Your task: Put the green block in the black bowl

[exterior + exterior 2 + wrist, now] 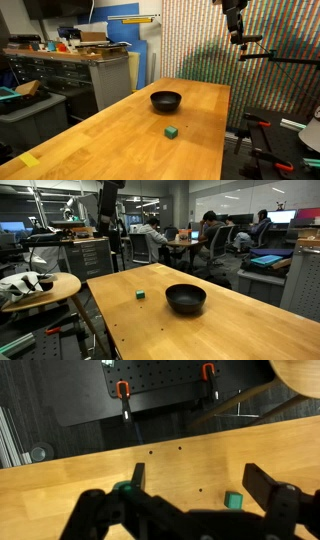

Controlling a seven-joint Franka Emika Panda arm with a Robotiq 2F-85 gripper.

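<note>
The green block (172,131) is a tiny cube on the wooden table (120,135), a little nearer the camera than the black bowl (166,100). Both show in both exterior views: in the second the block (140,295) sits left of the bowl (186,298), apart from it. My gripper (236,25) hangs high above the table's far edge, well away from both. In the wrist view the gripper (200,485) is open and empty, with the block (233,500) far below, near the right finger. The bowl is out of the wrist view.
A small round wooden side table (40,285) with white items stands beside the main table. Cabinets (80,70) lie off one side and a tripod arm (270,55) off another. People sit at desks (210,235) behind. A black pegboard (160,385) lies past the table edge.
</note>
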